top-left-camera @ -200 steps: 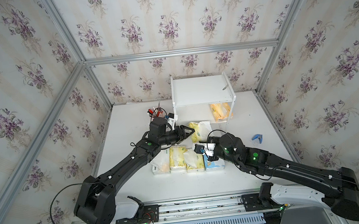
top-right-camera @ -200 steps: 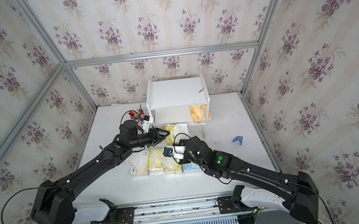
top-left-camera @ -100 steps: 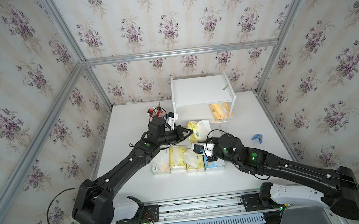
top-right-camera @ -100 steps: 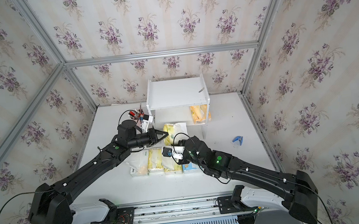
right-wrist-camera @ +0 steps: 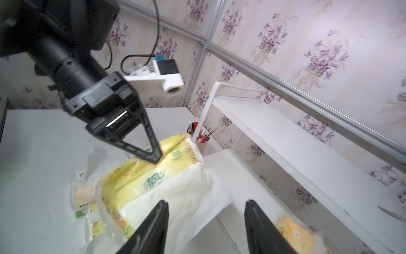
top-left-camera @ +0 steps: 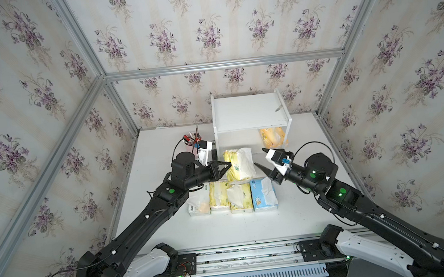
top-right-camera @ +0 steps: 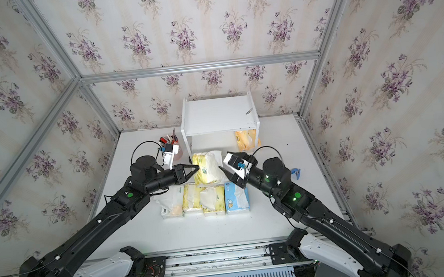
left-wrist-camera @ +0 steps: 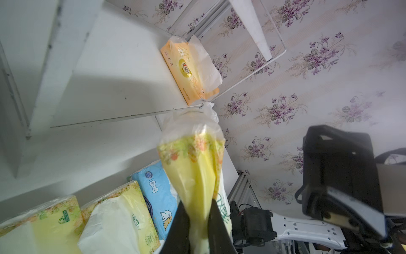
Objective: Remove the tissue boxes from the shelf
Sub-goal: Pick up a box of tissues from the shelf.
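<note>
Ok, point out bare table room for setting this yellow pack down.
Bare: the table strip between the row of four tissue packs and the front rail; the corner right of the shelf. Crowded: between shelf and row, around the left gripper, right gripper and held yellow pack.

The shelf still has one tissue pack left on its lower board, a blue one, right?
Not quite: the one left on the lower board of the shelf is the orange pack, as the left wrist view shows. The blue pack already lies on the table, at one end of the row there.
</note>
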